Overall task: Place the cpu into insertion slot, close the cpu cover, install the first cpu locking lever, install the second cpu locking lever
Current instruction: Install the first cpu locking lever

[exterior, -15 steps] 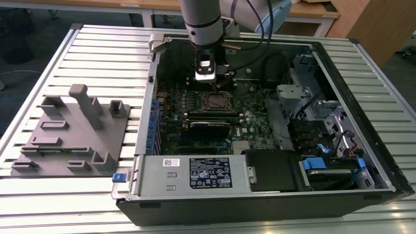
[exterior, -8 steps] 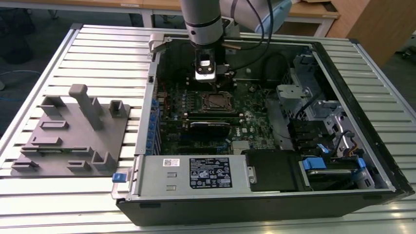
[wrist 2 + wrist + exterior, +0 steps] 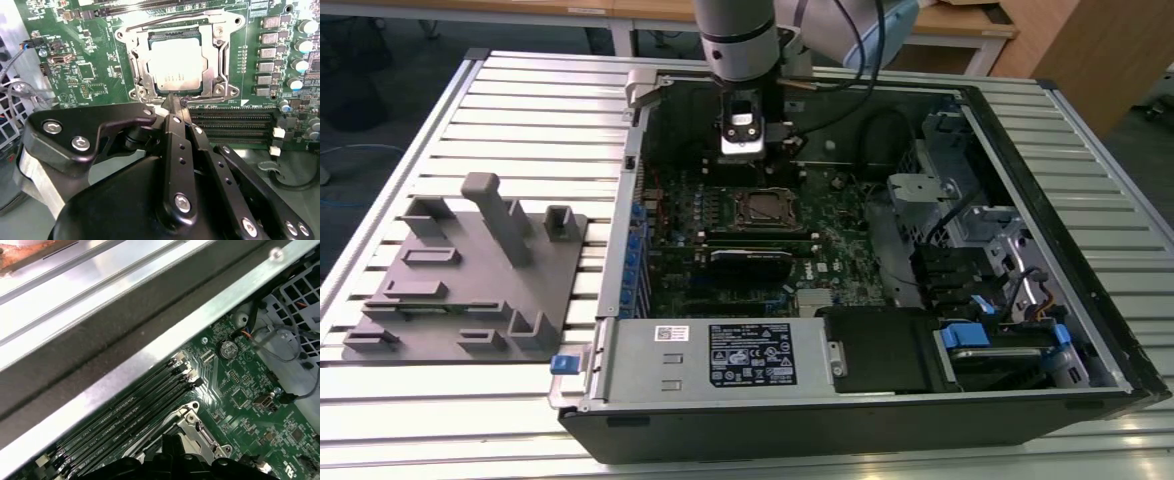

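Your cpu (image 3: 176, 62) already sits in the insertion slot (image 3: 141, 75) on the green motherboard (image 3: 90, 75), with the cpu cover (image 3: 222, 60) lying down around it. Your claw (image 3: 175, 107) is pinched narrow (fingertips together, gripping nothing), poised at the socket's edge.

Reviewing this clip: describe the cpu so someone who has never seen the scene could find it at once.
Start at the open computer case on the slatted table, then go to its green motherboard. Near the board's middle, the cpu lies in the silver-rimmed insertion slot, with the hand at the slot's edge. Its pale, flat, square metal top sets it apart from the long black memory slots alongside.
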Motion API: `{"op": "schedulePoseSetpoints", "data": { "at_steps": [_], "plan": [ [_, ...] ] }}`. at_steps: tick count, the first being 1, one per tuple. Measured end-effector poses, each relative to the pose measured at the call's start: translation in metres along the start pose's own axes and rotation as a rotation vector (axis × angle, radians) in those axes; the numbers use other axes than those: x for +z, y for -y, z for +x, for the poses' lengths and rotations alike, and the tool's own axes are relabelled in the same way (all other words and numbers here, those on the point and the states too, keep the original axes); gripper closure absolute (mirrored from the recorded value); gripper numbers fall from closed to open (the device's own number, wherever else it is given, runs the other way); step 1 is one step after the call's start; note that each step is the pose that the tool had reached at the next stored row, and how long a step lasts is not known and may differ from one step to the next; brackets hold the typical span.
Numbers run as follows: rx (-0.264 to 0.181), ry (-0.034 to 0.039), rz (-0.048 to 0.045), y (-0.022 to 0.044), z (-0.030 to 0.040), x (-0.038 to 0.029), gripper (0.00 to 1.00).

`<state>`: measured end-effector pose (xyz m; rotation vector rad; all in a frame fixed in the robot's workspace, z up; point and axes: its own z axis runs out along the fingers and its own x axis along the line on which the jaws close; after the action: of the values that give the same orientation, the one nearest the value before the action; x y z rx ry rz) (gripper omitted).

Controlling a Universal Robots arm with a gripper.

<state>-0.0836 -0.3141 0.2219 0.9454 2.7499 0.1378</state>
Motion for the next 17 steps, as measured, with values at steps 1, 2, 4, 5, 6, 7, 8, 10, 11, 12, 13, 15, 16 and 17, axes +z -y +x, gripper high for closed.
{"op": "schedulePoseSetpoints", "data": {
  "at_steps": [1,2,4,5,6,7,8,10,11,12,13,15,16,17],
  "plan": [
    [0.000,0.0001,0.0001,-0.0003,-0.0003,-0.0016,0.90],
    [0.000,0.0002,0.0001,-0.0005,-0.0006,-0.0031,0.90],
    [0.000,0.0002,-0.0001,-0.0007,-0.0007,-0.0039,0.90],
    [0.000,0.0002,-0.0002,-0.0007,-0.0007,-0.0039,0.90],
    [0.000,0.0002,-0.0002,-0.0007,-0.0007,-0.0039,0.90],
    [0.000,0.0002,-0.0001,-0.0007,-0.0008,-0.0040,0.90],
    [0.000,0.0002,0.0002,-0.0007,-0.0008,-0.0041,0.90],
    [0.000,-0.0041,0.0036,-0.0007,-0.0008,-0.0040,0.90],
    [0.000,-0.0117,0.0095,-0.0006,-0.0007,-0.0039,0.90],
    [0.000,-0.0224,0.0177,-0.0007,-0.0007,-0.0037,0.90],
    [0.001,-0.0353,0.0279,-0.0007,-0.0008,-0.0035,0.90],
    [0.001,-0.0632,0.0498,-0.0008,-0.0009,-0.0031,0.90],
    [0.001,-0.0773,0.0609,-0.0009,-0.0010,-0.0030,0.90],
    [0.002,-0.0926,0.0727,-0.0009,-0.0011,-0.0028,0.90]
  ]
}}
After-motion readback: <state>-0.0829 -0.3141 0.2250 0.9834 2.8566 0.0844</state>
